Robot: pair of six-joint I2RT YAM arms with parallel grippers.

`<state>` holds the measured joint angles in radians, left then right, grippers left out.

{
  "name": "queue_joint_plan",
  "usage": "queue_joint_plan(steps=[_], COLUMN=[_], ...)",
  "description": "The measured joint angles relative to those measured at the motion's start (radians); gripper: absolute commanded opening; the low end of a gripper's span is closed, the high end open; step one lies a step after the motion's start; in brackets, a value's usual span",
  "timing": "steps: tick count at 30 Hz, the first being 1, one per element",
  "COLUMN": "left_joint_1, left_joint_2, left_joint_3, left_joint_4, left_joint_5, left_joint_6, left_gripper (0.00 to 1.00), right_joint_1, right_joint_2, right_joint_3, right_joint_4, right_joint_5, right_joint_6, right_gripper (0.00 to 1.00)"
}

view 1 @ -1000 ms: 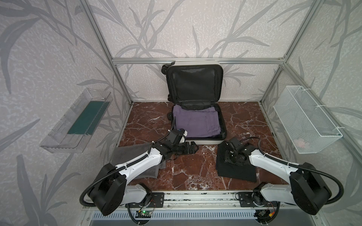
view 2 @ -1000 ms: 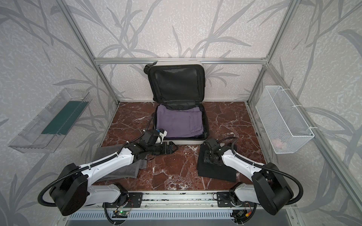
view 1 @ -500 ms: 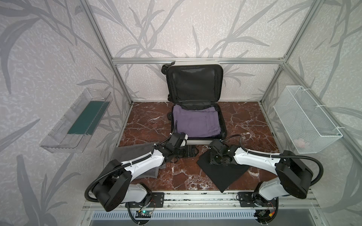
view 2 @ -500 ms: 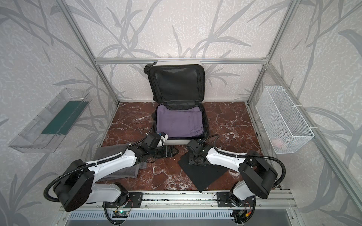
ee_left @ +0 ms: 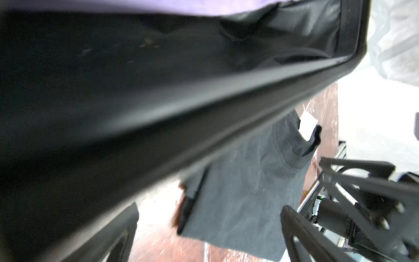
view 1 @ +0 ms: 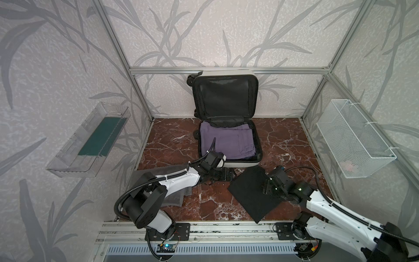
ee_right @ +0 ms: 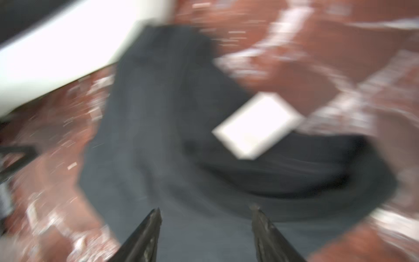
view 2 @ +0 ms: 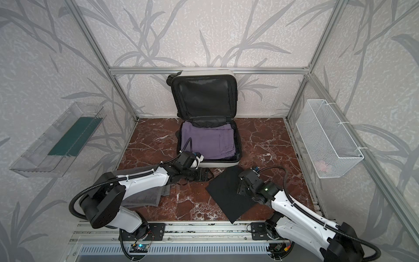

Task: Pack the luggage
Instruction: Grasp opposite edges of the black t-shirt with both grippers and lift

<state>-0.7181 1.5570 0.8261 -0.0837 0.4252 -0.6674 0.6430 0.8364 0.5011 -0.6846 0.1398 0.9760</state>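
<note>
Both top views: the luggage point(view 1: 224, 97) is lying open at the centre rear of the frame, on the red marble desk point(view 1: 172, 140), its lid leaning against the back wall. A folded purple garment point(view 1: 226, 143) is filling the lower half.

A black garment point(view 1: 249, 192) is lying flat on the desk at lower centre-right, one corner just beside the luggage's near edge. A grey cloth point(view 1: 174, 199) is resting at lower left, partly under the left arm.

The left gripper point(view 1: 229, 175) is hovering low at the luggage's near rim. Its fingers are spread wide and holding nothing.

The right gripper point(ee_right: 206, 212) is hanging over the black garment near its right edge. In the blurred right wrist view its fingers point(ee_right: 154, 226) are standing apart, with cloth showing between them but none pinched. A white tag point(ee_right: 256, 127) is showing on the garment.

Step in hand, as judged: the black garment is being readied for loading — laid near the case but not yet lifted.

The next move is likely calling for a firm pinch on the garment's edge, perhaps by both grippers, then a lift over the near rim and a lowering onto the purple garment — without letting the fold open.
</note>
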Motion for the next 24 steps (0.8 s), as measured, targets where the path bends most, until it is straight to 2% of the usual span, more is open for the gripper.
queue_joint_plan(steps=[4,7,18,24], left_joint_1=[-0.024,-0.036,-0.061,-0.066], left_joint_2=[0.083,0.143,0.270,0.290], left_joint_3=[0.093,0.155,0.272,0.286], left_joint_4=[-0.047,-0.086,-0.135,-0.129], left_joint_5=[0.009,0.021,0.027,0.051], left_joint_6=[0.054,0.095,0.188,0.207], left_gripper=[0.99,0.99,0.99,0.91], right_joint_1=[-0.072,-0.098,-0.108,-0.109], right_joint_2=[-0.119,-0.167,-0.237,-0.261], right_joint_3=[-0.021,-0.023,-0.171,-0.202], right_joint_4=[-0.101,-0.157,-0.182,-0.084], right_joint_5=[-0.006,-0.014,-0.121,-0.169], right_joint_6=[0.002,0.014,0.108,0.142], right_gripper=[0.78,0.81,0.81,0.79])
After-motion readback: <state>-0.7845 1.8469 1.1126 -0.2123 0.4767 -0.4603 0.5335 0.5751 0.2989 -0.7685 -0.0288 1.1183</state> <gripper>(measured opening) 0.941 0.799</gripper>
